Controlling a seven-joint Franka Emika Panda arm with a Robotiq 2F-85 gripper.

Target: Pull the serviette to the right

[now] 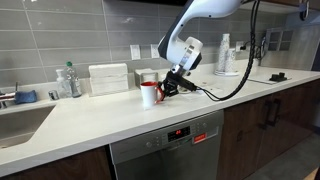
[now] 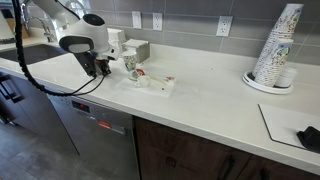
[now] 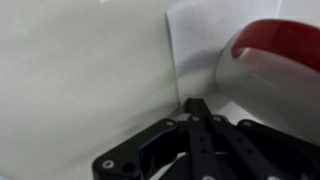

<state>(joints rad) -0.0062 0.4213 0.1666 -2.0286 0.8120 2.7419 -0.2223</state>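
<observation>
The gripper (image 3: 197, 104) is low over a white kitchen counter (image 2: 220, 105). In the wrist view its black fingers look pressed together, the tip at the near edge of the serviette (image 3: 190, 40). Whether any paper is caught between them cannot be told.

The serviette is a plain white sheet with a straight edge and a square corner. It lies flat and is barely paler than the counter under it. In an exterior view it (image 2: 160, 84) stretches away from the gripper (image 2: 103, 68) along the counter, with small red marks on top that are too small to identify.

A red-and-white cup (image 3: 270, 50) stands at the serviette's far side in the wrist view. In one exterior view the cup (image 1: 148, 94) is just beside the gripper (image 1: 168, 90).

The white arm (image 1: 205, 12) arches down from above, trailing a black cable (image 1: 235, 80). A dishwasher (image 1: 165, 145) sits under the counter below it. A stack of paper cups (image 2: 280, 45) stands well apart along the wall, and a sink (image 1: 20, 120) lies at the opposite end.
</observation>
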